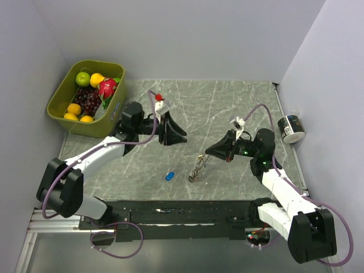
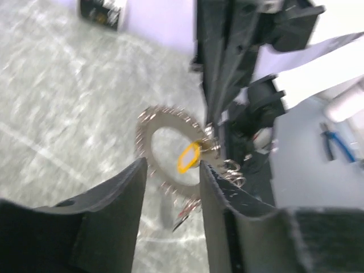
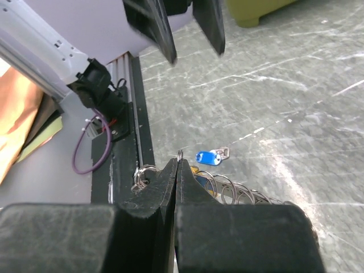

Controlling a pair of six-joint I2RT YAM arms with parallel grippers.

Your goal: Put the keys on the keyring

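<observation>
Bench (image 1: 239, 108) from above: we are seeing the right claw (image 1: 208, 153) pointing toward the middle, its fingers pressed together on the keyring (image 1: 198, 168). The ring is hanging edge-on from the tips, near the front edge. We cannot tell whether its lower end is touching the surface. A blue key (image 1: 169, 176) is lying flat just left of the ring, apart from it. The left claw (image 1: 176, 139) is hovering left of centre, fingers apart and gripping nothing. A green basket (image 1: 96, 126) of fruit is sitting at the far left corner.

From the left wrist, we are looking between two parted fingers (image 2: 122, 199) at the ring, which is face-on and blurred, its rim bumpy. A yellow key head (image 2: 189, 158) is showing at its lower right. The right claw is entering from the top and meeting the rim on the ring's right side.

From the right wrist, we are seeing the fingers closed flat against each other, with a thin loop of wire sticking out at their tips. The ring's coils are showing just to their right. The blue key is resting on the bench beyond the tips, and the left claw is hanging open farther off.
</observation>
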